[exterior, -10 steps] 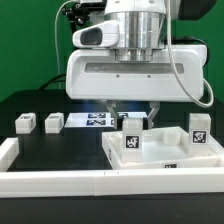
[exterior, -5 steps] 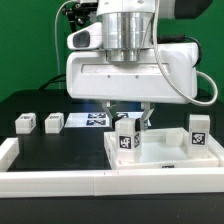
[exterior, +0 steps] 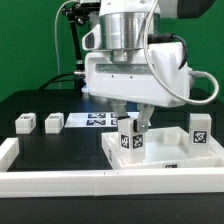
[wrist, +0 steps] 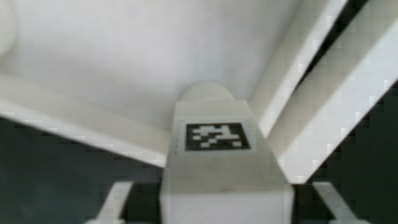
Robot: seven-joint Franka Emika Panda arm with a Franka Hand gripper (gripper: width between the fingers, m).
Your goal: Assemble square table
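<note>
Exterior view shows the end effector (exterior: 131,124) pointing down over the white square tabletop (exterior: 165,152). Its two fingers are closed on a small white leg block (exterior: 128,140) with a black-and-white tag. The block stands upright at the tabletop's end on the exterior view's left. It is hard to tell if it touches the tabletop.

A second leg block (exterior: 198,130) stands at the tabletop's other end. On the black table (exterior: 40,148), well apart on the exterior view's left, sit an outer leg block (exterior: 23,123) and an inner leg block (exterior: 52,123). The marker board (exterior: 92,120) lies flat behind. A long white rail (exterior: 50,182) runs along the front.

In the wrist view, the tagged leg block (wrist: 217,140) sits between the fingers (wrist: 125,205), with the white tabletop (wrist: 71,90) beyond it.
</note>
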